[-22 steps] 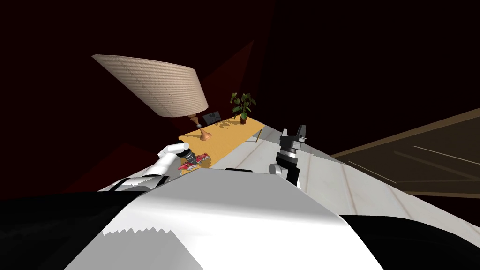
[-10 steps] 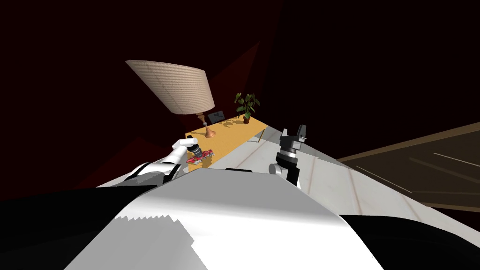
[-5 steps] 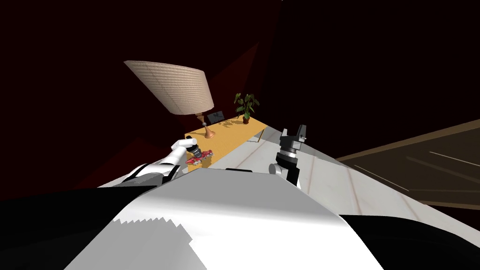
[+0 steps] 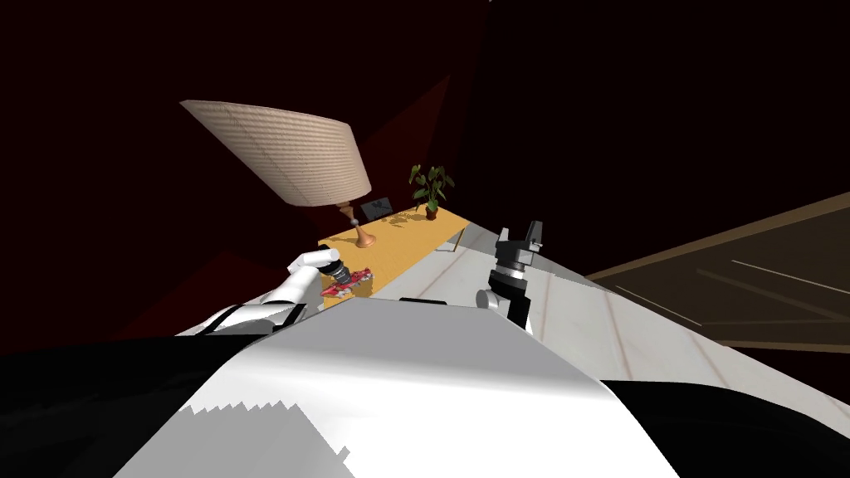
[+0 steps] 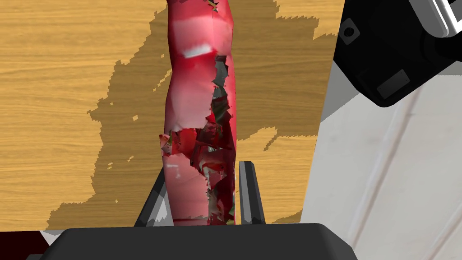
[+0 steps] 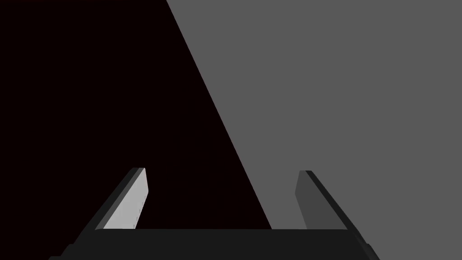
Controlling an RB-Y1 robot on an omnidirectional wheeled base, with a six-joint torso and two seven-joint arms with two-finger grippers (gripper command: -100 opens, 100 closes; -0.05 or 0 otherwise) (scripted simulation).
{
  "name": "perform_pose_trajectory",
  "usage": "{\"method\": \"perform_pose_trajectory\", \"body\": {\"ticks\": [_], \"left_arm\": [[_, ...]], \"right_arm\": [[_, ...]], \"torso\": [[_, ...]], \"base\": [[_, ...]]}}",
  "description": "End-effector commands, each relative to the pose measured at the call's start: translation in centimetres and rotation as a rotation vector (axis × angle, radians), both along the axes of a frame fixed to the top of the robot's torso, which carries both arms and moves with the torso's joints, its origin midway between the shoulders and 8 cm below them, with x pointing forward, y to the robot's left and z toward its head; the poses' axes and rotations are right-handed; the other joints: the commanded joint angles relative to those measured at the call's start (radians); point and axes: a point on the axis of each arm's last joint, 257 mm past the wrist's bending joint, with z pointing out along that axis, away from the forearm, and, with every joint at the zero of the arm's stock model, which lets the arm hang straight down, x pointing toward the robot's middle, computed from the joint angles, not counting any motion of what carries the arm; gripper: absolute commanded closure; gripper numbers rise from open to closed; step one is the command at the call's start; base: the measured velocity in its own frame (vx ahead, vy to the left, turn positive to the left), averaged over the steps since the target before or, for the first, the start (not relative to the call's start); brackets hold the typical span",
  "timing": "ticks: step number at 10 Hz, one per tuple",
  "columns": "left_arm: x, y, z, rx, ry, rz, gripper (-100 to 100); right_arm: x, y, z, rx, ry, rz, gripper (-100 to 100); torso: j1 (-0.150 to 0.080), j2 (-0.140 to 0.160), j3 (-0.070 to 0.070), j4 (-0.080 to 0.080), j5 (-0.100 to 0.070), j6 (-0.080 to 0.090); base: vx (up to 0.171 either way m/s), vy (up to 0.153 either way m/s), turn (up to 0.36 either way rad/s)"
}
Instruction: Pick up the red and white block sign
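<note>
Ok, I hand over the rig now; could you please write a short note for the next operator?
Left gripper: shut on the red and white sign, gripping its sides, over the near end of the wooden table.
Right gripper: open, holding nothing, raised at the side.
Done: grasp made.
Left: lift the sign clear; I cannot tell whether it is already off the table top.

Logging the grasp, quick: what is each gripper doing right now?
Left gripper: shut on the red and white sign.
Right gripper: open, holding nothing.
</note>
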Motion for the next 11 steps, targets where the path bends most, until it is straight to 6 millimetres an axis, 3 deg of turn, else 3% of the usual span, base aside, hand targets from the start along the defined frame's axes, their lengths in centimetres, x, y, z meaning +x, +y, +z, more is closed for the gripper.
{"method": "perform_pose_trajectory", "body": {"ticks": [1, 11], "left_arm": [[-1.2, 0.3, -0.1, 0.000, 0.006, 0.008, 100], [-8.1, 3.6, 1.8, 0.011, 0.009, 0.058, 100]], "right_arm": [[0.0, 0.0, 0.0, 0.000, 0.000, 0.000, 0], [0.0, 0.0, 0.0, 0.000, 0.000, 0.000, 0]], "torso": [[0.000, 0.000, 0.000, 0.000, 0.000, 0.000], [-0.004, 0.002, 0.002, 0.002, -0.004, 0.001]], "base": [[0.034, -0.010, -0.042], [0.039, -0.016, -0.058]]}}
